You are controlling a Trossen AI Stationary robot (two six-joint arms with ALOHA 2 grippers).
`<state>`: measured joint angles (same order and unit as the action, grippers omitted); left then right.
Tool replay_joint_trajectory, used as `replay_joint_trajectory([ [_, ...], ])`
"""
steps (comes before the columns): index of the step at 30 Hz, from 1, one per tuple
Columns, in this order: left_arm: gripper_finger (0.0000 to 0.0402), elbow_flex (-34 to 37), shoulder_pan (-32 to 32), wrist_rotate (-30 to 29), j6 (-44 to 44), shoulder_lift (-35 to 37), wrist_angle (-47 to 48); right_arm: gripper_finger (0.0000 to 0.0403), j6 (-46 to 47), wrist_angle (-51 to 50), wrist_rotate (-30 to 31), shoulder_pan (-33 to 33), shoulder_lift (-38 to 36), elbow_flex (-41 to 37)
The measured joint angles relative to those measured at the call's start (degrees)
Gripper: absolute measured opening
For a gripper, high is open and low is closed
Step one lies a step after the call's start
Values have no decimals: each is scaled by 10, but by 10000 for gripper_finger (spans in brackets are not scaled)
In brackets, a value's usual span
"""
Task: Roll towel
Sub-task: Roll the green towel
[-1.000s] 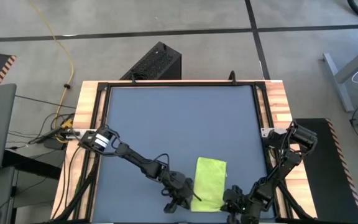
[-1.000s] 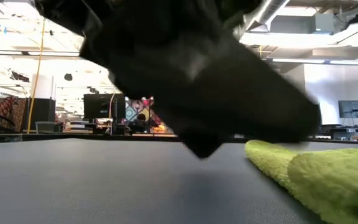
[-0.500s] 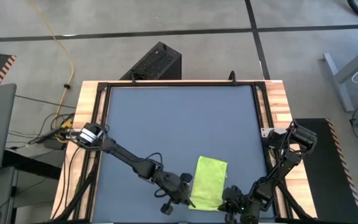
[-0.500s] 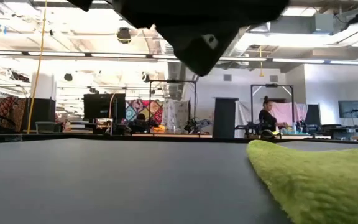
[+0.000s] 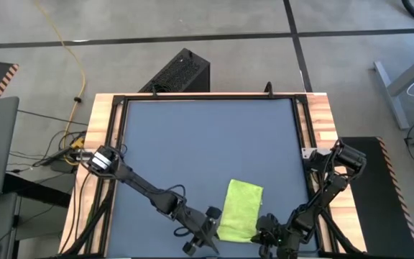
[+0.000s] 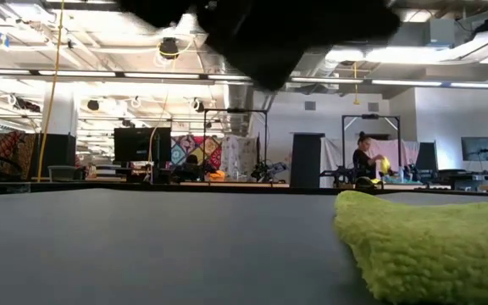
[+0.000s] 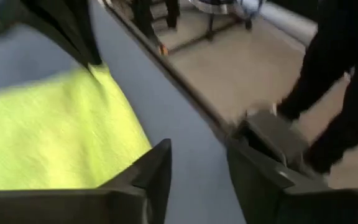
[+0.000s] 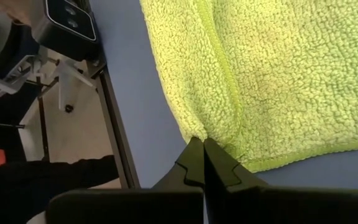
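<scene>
The lime-green towel (image 5: 240, 208) lies as a folded narrow rectangle on the blue mat (image 5: 192, 137), near the table's near edge; the low view shows it (image 6: 430, 246) lying flat. My left gripper (image 7: 197, 171) hangs open just off the towel's (image 7: 55, 137) near left corner, with bare mat between its fingers; in the high view it (image 5: 208, 224) stands left of the towel. My right gripper (image 5: 263, 229) is at the towel's near right corner, shut on it. My right gripper pinches the towel's edge at its near right corner (image 8: 205, 132) between its two shut fingertips (image 8: 194, 158). A crease in the cloth runs into the pinch. The fingers slant down from the table's near right. The towel lies flat on the mat.
The mat is bordered by a black frame and wooden strips (image 5: 320, 122). The table's near edge (image 8: 114, 143) runs close to both grippers. A black box (image 5: 182, 70) stands on the floor beyond the far edge. People (image 6: 364, 157) show far behind the table.
My left gripper has risen and drawn off the towel toward the table's near left, rolling as it went. The towel's near end, humped up a second ago in the low view, now lies flatter. My right gripper has kept still.
</scene>
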<state>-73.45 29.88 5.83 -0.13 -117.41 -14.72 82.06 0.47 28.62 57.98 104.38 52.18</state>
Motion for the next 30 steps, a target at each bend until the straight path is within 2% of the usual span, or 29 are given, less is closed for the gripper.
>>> replay_joint_trajectory([
  [3,172,-2,11,2,8,-21,-14,11,0,1,0,0,0,0],
  [6,184,-13,21,-25,16,-44,-15,11,0,4,0,-4,-1,0],
  [15,177,-23,25,-130,25,-64,5,11,0,17,-4,-7,-1,0],
  [25,175,-23,26,-121,35,-81,17,11,5,18,-9,-6,-1,0],
  [30,175,-23,22,-124,5,-90,7,11,9,18,-9,-6,-1,0],
])
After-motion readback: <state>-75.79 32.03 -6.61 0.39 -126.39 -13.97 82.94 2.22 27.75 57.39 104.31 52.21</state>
